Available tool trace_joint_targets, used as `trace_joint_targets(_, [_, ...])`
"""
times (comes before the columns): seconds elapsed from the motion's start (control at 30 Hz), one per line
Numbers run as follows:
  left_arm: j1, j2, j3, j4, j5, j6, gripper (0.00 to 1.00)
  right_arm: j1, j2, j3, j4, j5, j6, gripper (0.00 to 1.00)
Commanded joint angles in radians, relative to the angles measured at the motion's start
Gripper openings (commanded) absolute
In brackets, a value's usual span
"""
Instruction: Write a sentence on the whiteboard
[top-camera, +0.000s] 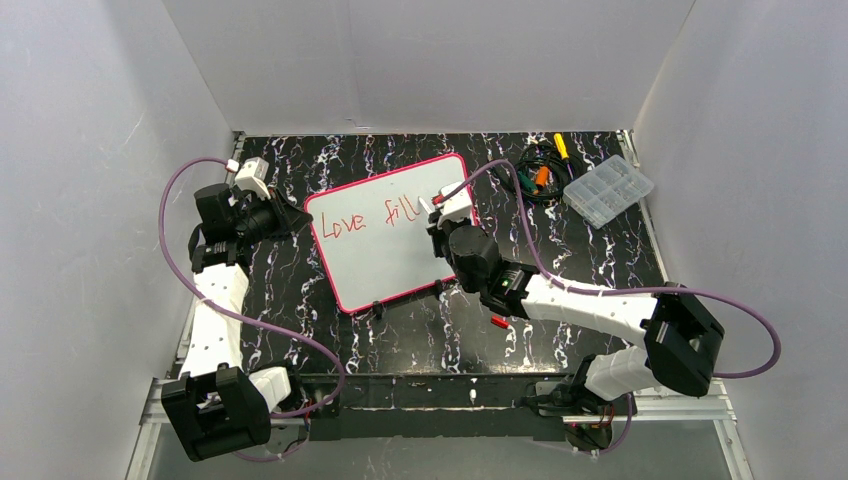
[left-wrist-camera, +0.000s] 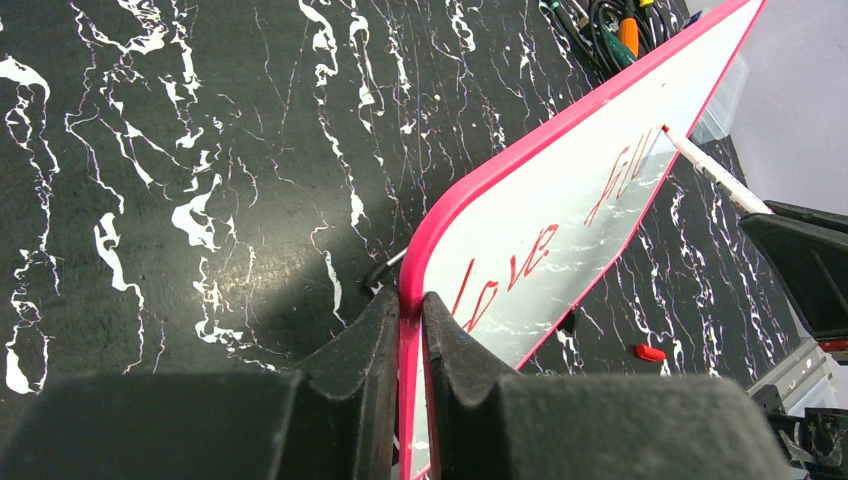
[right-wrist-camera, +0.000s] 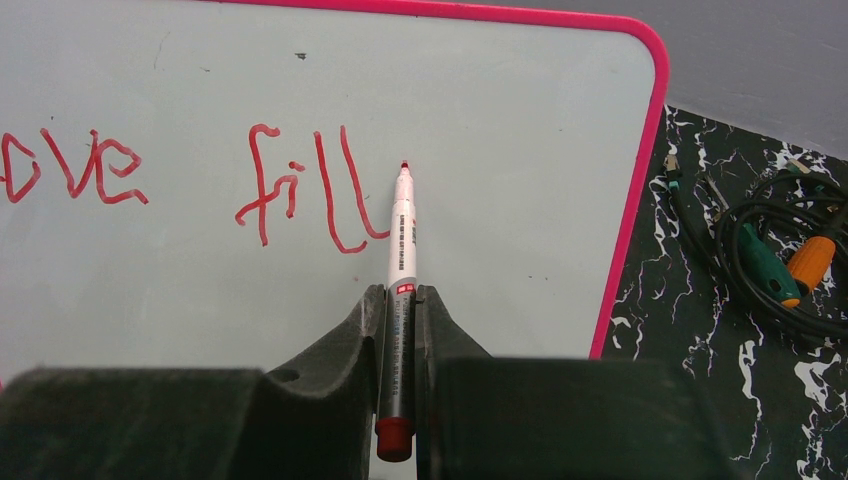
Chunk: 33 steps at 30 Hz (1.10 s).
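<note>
Whiteboard (top-camera: 400, 262) lies tilted mid-table (top-camera: 620, 250), left hand (left-wrist-camera: 410, 305) clamped on its pink rim at the 9 o'clock edge. Right hand (right-wrist-camera: 400, 305) is clamped on a red marker (right-wrist-camera: 402, 235) at the board's 3 o'clock side, tip just right of the last "l"; sentence (top-camera: 372, 220) reads only "Love fill". Clear compartment box (top-camera: 608, 190) at 2 o'clock of the board, well apart.
</note>
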Motion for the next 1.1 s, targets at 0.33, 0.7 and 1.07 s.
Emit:
trace_joint_targets(0.33, [0.0,-0.021,-0.003,-0.018,0.015,0.009,0.03,0.0,-0.014,0.012,-0.014,-0.05,0.003,0.01])
trace_joint_targets(0.7, [0.001,-0.024,-0.004,-0.018,0.014,0.009,0.03,0.002,-0.052,-0.031,-0.054,-0.007,0.029,0.01])
trace_joint_targets(1.07, [0.0,-0.027,-0.004,-0.018,0.014,0.009,0.03,0.002,-0.069,-0.046,-0.081,0.024,0.038,0.01])
